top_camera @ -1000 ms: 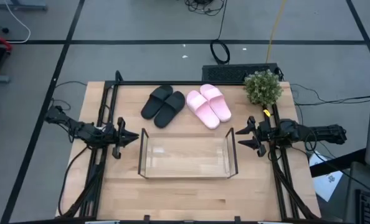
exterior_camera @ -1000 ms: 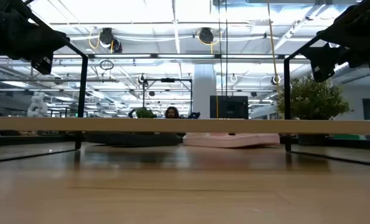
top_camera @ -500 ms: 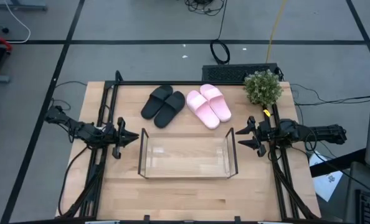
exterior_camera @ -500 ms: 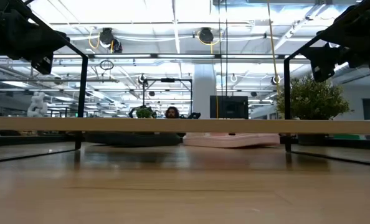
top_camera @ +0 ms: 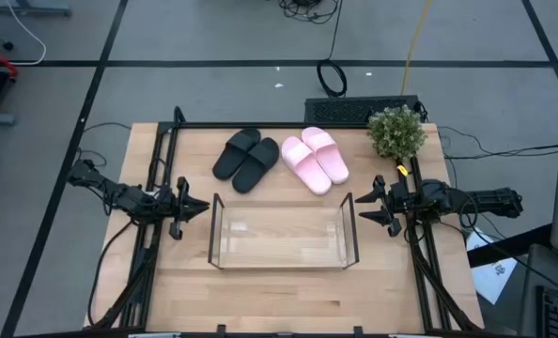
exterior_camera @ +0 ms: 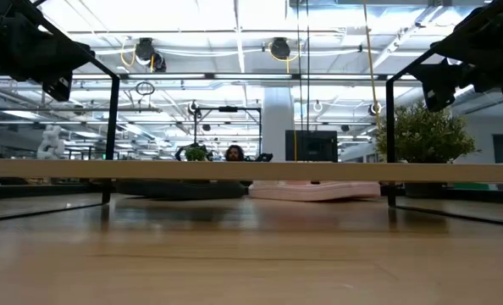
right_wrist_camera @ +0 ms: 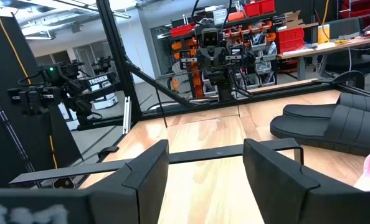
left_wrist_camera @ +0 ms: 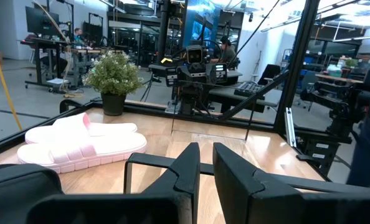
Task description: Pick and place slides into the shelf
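both arms waiting beside an empty shelf

the left hand (top_camera: 204, 207) hangs at the shelf's left end, fingers nearly together, holding nothing. the clear shelf (top_camera: 281, 264) sits mid-tabletop (top_camera: 288, 300) between the arms. behind it lie the black slides (top_camera: 246, 158), then the pink slides (top_camera: 315, 159) just beside them, then a potted plant (top_camera: 396, 131) at the far right corner. the right hand (top_camera: 362, 208) hangs at the shelf's right end, fingers spread apart, empty.

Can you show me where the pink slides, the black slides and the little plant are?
pink slides (top_camera: 314, 158), high view, on the wide strap of one.
black slides (top_camera: 246, 157), high view, where the pair meets.
little plant (top_camera: 396, 130), high view, on its leafy top.
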### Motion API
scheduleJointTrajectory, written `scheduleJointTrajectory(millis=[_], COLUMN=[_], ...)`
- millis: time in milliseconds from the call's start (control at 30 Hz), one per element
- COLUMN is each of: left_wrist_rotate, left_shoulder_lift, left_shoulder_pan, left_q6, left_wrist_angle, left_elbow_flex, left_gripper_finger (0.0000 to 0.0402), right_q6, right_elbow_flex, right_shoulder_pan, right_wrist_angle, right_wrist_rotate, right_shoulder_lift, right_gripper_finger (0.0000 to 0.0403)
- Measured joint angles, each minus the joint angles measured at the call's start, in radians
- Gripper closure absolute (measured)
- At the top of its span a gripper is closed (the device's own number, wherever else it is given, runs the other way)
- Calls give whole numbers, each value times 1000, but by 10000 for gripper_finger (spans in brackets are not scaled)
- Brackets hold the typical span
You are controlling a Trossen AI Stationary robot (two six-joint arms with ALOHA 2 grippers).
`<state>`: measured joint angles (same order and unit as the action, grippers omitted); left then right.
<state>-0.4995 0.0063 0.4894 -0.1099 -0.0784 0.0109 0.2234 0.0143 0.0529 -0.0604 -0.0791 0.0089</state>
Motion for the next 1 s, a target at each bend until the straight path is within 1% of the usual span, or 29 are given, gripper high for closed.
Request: scheduleJointTrajectory(millis=[267,367,433,600,767,867,1000], left_wrist_rotate=[0,0,0,0,-6,-52,-71], left_shoulder_lift=[0,0,0,0,0,0,0], left_shoulder_pan=[0,0,0,0,0,0,0], left_q6=[0,0,0,0,-2,2,-10], left_wrist_angle=[0,0,0,0,-1,-8,-44], left_elbow_flex=[0,0,0,0,0,0,0], left_gripper_finger=[355,355,355,355,355,355,355], right_q6=[0,1,32,168,259,236,101], right_elbow_flex=[0,0,0,0,0,0,0], right_shoulder_pan=[0,0,0,0,0,0,0], right_wrist_angle=[-10,-54,-104,-316,-545,-673,-833], right_wrist_rotate=[1,4,4,22,162,195,214], right_shoulder_lift=[0,0,0,0,0,0,9], right_gripper_finger=[206,206,206,206,206,206,206])
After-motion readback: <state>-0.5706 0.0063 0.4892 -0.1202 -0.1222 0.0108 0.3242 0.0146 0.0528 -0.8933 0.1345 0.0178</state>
